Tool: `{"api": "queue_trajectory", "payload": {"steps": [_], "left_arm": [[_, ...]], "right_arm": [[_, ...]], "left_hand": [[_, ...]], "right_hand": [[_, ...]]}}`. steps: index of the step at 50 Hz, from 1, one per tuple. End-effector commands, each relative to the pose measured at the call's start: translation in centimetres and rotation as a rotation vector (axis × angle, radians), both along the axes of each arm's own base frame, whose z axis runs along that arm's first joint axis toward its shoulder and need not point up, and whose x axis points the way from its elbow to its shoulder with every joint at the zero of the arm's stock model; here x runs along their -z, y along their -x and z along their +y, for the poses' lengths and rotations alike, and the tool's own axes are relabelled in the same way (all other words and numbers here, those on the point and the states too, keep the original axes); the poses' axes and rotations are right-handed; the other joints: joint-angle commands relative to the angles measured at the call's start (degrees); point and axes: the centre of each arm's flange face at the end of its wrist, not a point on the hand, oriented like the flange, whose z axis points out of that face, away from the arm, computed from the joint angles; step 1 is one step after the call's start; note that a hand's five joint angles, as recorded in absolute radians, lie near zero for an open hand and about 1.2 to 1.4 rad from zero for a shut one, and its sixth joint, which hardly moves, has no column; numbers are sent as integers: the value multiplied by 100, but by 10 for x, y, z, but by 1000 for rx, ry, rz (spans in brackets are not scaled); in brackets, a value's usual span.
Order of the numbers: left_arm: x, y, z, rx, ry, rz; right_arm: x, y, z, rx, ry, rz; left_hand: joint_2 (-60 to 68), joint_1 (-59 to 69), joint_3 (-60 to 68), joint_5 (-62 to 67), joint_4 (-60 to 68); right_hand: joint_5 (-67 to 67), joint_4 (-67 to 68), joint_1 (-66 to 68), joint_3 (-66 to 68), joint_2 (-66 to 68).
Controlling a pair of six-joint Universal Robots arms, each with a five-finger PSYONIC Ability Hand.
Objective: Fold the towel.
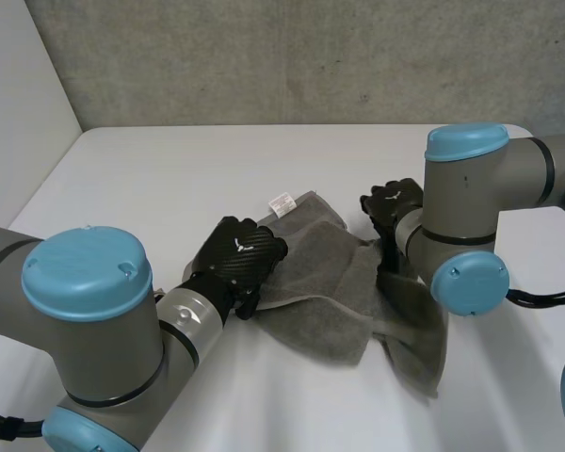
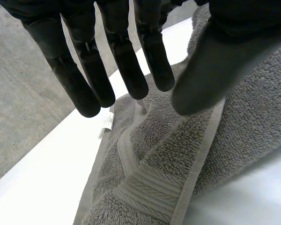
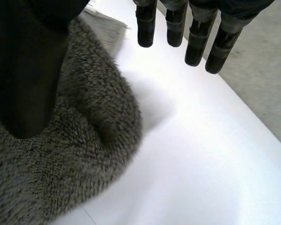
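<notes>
At mid-frame the towel [image 1: 325,292] lies rumpled, no neat fold made, left hand [image 1: 240,259] and right hand [image 1: 393,209] both released beside it.

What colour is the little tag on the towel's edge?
White. The tag on the grey towel shows best in the head view.

No legible text; the white tag [image 1: 281,202] on the towel [image 1: 334,292] bears print too small to read.
</notes>
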Motion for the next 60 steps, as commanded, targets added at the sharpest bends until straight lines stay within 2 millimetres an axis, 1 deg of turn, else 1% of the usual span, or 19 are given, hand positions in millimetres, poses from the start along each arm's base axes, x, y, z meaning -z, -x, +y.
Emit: {"api": "queue_trajectory", "payload": {"steps": [1,2,3,5,8,10,11,15,17,23,31,37,39,41,45,50,55,58,60], "left_arm": [[2,4,-1,-14,45,39],[2,4,-1,-14,45,39],[1,4,-2,-20,53,45],[1,4,-3,-30,60,51],[3,6,-4,-31,70,57],[7,7,-4,-28,65,53],[12,9,-4,-20,58,47],[23,13,-2,-1,38,27],[35,17,1,14,15,7],[49,26,7,43,-4,-12],[56,36,8,61,-8,-10],[60,39,5,61,-10,-10],[63,40,4,55,-15,-16],[65,39,3,49,-16,-19],[63,37,1,40,-16,-20],[49,32,1,29,-2,-8],[17,24,7,25,49,40],[8,22,9,24,65,55],[-6,19,8,16,89,81]], "right_arm": [[-41,15,26,21,87,-49],[-54,24,37,22,125,-74],[-54,24,37,22,125,-75],[-72,37,65,-11,189,-124],[-79,42,78,-30,206,-138],[-78,49,102,-84,179,-141],[-78,49,102,-84,179,-141],[-61,58,126,-141,88,-133],[-53,63,130,-138,57,-125],[-25,76,145,-123,-53,-98],[-4,85,146,-89,-156,-110],[8,79,141,-109,-239,-171],[11,76,139,-114,-260,-198],[14,70,132,-110,-282,-224],[23,65,124,-93,-316,-246],[30,59,113,-54,-361,-306],[33,44,114,-62,-383,-381],[33,36,115,-70,-390,-411],[31,31,114,-77,-377,-445]], "left_hand": [[-2601,-2565,-2692,-3686,-2610],[-2606,-2570,-2697,-3691,-2615],[-3039,-3003,-3130,-4124,-3048],[-3397,-3360,-3487,-4482,-3406],[-3783,-3746,-3873,-4868,-3791],[-3767,-3730,-3858,-4852,-3776],[-3750,-3714,-3841,-4835,-3759],[-3683,-3646,-3773,-4768,-3691],[-3633,-3596,-3723,-4718,-3641],[-3548,-3512,-3639,-4633,-3557],[-3161,-3125,-3252,-4246,-3170],[-1143,-1106,-1233,-2228,-1151],[297,333,206,-788,288],[1053,1090,963,-32,1045],[1429,1465,1338,343,1420],[1429,1465,1338,343,1420],[1429,1465,1338,343,1420],[1429,1465,1338,343,1420],[1429,1465,1338,343,1420]], "right_hand": [[-326,-463,-413,-413,-421],[-326,-463,-413,-413,-421],[-326,-463,-413,-413,-421],[-326,-463,-413,-413,-421],[-326,-463,-413,-413,-421],[-326,-463,-413,-413,-421],[-326,-463,-413,-413,-421],[-326,-463,-413,-413,-421],[-326,-463,-413,-413,-421],[302,166,216,215,207],[456,320,370,369,361],[405,269,319,319,310],[405,269,319,319,310],[405,269,319,319,310],[405,269,319,319,310],[473,336,386,386,378],[725,589,639,638,630],[1381,1245,1295,1294,1286],[3020,2884,2934,2933,2925]]}}
